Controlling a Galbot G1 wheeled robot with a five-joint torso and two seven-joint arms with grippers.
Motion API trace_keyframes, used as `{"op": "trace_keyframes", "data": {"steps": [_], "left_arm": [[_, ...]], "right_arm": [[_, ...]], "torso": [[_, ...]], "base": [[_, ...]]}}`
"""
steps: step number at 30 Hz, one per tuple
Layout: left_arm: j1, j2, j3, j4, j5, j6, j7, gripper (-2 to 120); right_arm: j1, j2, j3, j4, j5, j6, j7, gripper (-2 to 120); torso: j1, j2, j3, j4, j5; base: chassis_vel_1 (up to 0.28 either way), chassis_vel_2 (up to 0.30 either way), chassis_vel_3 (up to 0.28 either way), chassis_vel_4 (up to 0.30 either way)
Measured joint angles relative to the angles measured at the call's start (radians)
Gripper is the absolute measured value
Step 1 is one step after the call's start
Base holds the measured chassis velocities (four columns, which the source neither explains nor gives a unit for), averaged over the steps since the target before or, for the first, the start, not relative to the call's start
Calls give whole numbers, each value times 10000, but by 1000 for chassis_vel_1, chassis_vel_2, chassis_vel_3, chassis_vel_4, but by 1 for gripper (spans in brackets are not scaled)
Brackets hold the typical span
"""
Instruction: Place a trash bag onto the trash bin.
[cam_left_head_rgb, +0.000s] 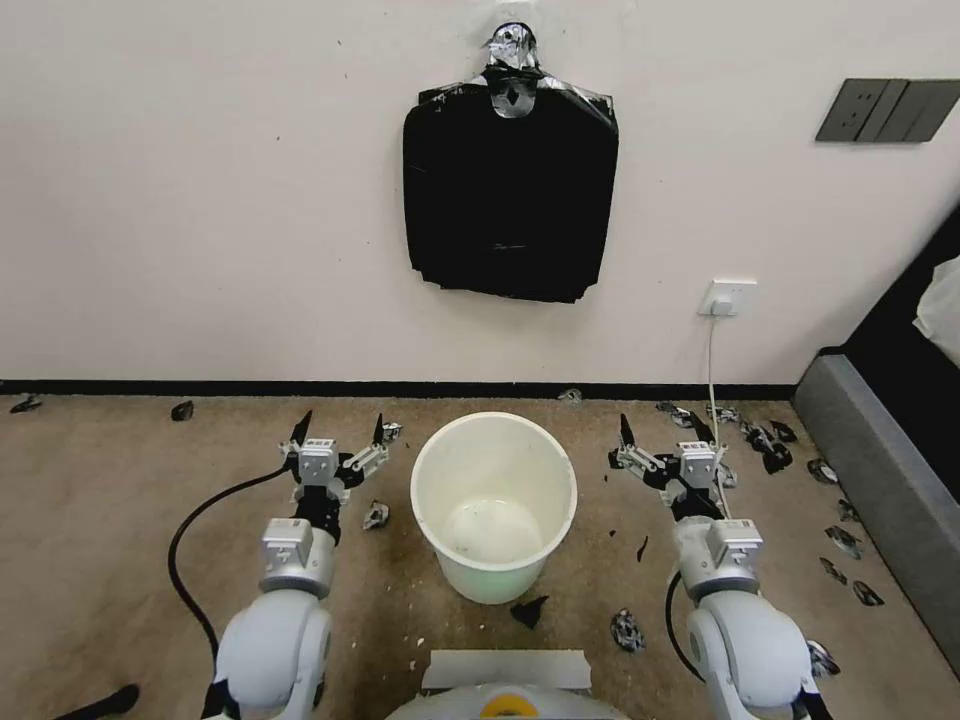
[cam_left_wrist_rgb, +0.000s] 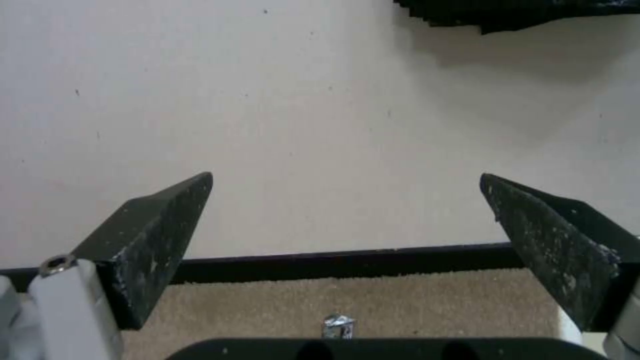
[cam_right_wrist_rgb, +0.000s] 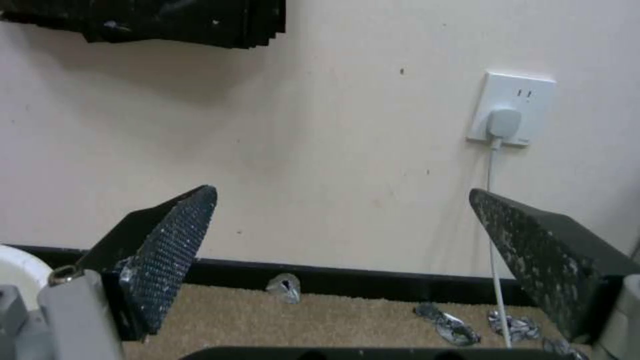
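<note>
I count two grippers, one bin, one hanging bag bundle, many black scraps on the carpet. My left gripper (cam_left_head_rgb: 338, 425) hovers high over the carpet (cam_left_head_rgb: 120, 500) just left of the trash bin (cam_left_head_rgb: 494, 572), jaws spread wide, nothing between them; the left wrist view shows both fingers (cam_left_wrist_rgb: 157, 230) far apart against the wall (cam_left_wrist_rgb: 320, 125). The trash bin is one round white bucket, upright on the carpet between my arms, tapering down, rolled rim, smooth wall, inside I see just its pale bottom. Above it on the wall hangs a flat squarish black bundle of bags (cam_left_head_rgb: 510, 190) with a silvery bunched top. My right gripper (cam_left_head_rgb: 664, 428) sits just right of the bin, jaws also wide, holding nothing. Torn scraps (cam_left_head_rgb: 770, 445) cluster by the wall socket (cam_left_head_rgb: 728, 298) on the right.
</note>
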Motion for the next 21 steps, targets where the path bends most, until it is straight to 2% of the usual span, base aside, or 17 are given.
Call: {"op": "trace_keyframes", "data": {"steps": [21], "left_arm": [[0,0,0,0,0,0,0,100]], "right_arm": [[0,0,0,0,0,0,0,100]], "torso": [[0,0,0,0,0]], "base": [[0,0,0,0]]}}
